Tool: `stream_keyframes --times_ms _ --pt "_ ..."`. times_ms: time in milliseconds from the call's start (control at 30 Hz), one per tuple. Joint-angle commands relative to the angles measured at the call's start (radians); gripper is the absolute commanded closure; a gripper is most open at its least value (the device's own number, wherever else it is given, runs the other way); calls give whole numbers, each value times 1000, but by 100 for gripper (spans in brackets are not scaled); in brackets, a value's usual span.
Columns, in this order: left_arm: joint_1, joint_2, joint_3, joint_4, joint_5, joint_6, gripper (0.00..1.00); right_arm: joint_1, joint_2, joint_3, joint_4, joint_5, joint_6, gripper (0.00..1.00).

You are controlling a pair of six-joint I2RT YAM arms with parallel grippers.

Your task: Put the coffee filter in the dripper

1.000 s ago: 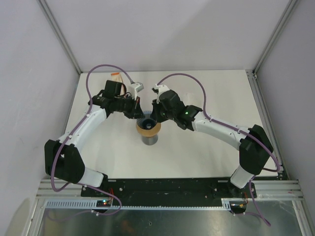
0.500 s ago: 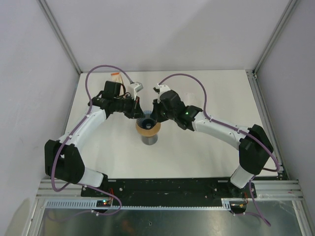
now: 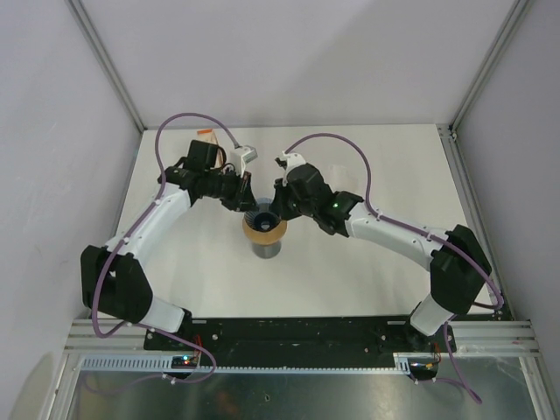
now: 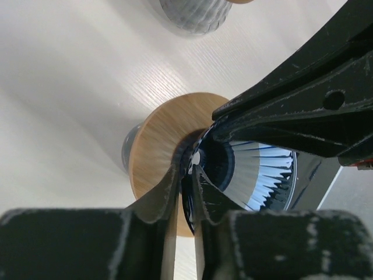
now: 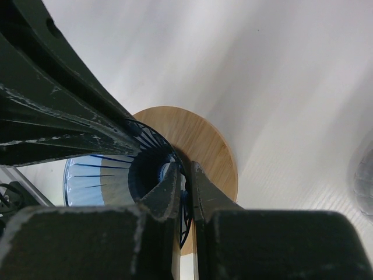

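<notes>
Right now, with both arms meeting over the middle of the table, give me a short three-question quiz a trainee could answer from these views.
1. True or false: the left gripper and the right gripper both pinch the rim of the dripper.
2. The collar round the dripper is: A wood, B red plastic, C chrome.
3. Which side's arm shows a green light?
Key: 1 true; 2 A; 3 right.

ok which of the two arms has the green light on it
The right arm: a small green light glows on its wrist link, close to the dripper. The left arm shows no such light in the top view.
</notes>
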Motion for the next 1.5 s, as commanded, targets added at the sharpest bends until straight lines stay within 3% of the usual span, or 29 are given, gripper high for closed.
stream_keyframes --times_ms 0,300,433,667,800,1467 --pt "-1 -4 70 -93 -19 10 78 10 -7 -38 -198 108 -55 100" --pt "1 -41 199 -93 -74 -4 43 27 -36 11 -241 150 -38 99" --pt "1 -60 238 -93 -131 12 34 27 -31 18 -249 140 -42 89" --pt "4 -55 261 -93 -245 38 31 33 -34 43 -243 133 -58 66" --pt "10 -47 271 -93 -274 42 31 36 -37 70 -245 130 -73 60" --pt "41 -16 273 -91 -301 61 31 56 37 225 -308 142 -116 58"
